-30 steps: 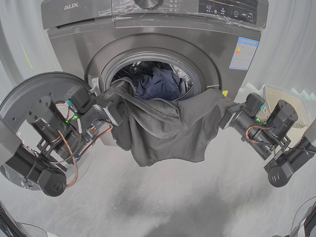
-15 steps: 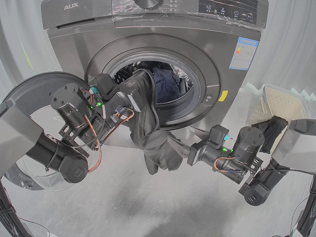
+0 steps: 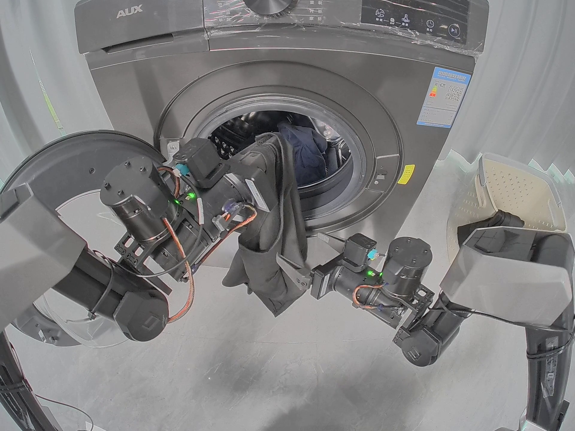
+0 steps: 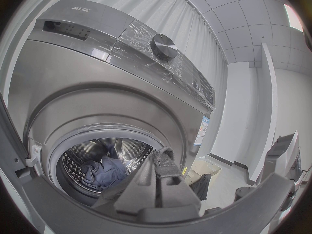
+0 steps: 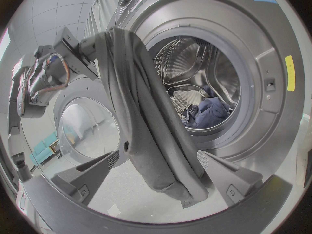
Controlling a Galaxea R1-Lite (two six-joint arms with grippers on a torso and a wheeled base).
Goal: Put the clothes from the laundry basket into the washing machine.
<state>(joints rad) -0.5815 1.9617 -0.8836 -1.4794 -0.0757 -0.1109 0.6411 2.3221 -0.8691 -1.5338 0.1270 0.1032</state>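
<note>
Two grippers shared the dark grey garment (image 3: pixel 281 234) a second ago, stretching it across the washing machine (image 3: pixel 251 79) opening. Now it hangs in one narrow fold from the left gripper (image 4: pixel 160 166), which is clamped on its top edge at the mouth of the drum (image 5: pixel 195 69). The right gripper (image 5: pixel 157 155) has let go, dropped low and swung in under the left one. Its jaws stand wide apart on either side of the garment's hanging lower part, whose hem drapes against one finger (image 5: pixel 224 176). Half a second ago the right arm was farther out toward the laundry basket (image 3: pixel 527 187).

The cloth's top lies over the lower left rim of the opening, while most of its length dangles outside, in front of the machine's lower panel and above the floor (image 3: pixel 239 360). The rest of the round opening is unobstructed, and the drum has room above and behind the navy clothes (image 5: pixel 208 111) lying at its bottom.

The door (image 3: pixel 66 163) is swung fully open on the left, behind the left arm. The basket sits on the floor at the machine's right, just beyond the right arm, with another dark piece of clothing (image 4: pixel 201 186) draped over its edge.
</note>
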